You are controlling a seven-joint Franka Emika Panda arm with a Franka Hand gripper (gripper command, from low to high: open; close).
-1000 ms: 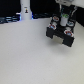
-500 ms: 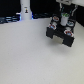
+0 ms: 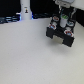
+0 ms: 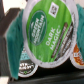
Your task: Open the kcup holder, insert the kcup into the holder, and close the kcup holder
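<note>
The kcup holder (image 3: pixel 61 35) is a black boxy block at the back of the white table, on the exterior view's right. My gripper (image 3: pixel 63 18) hangs straight down over its top, between two small round things on the block. In the wrist view a kcup (image 4: pixel 47 30) fills most of the picture: pale rim, a green printed lid tilted toward the camera. My teal fingertips show there on both sides of the kcup, and they hold it. A black part of the holder (image 4: pixel 7 41) shows beside the kcup.
A white bottle-like post with a dark mark (image 3: pixel 25 9) stands at the back on the exterior view's left. Two more printed capsules (image 4: pixel 24 64) (image 4: pixel 78 52) sit close by the kcup. The white table (image 3: pixel 30 57) stretches in front of the holder.
</note>
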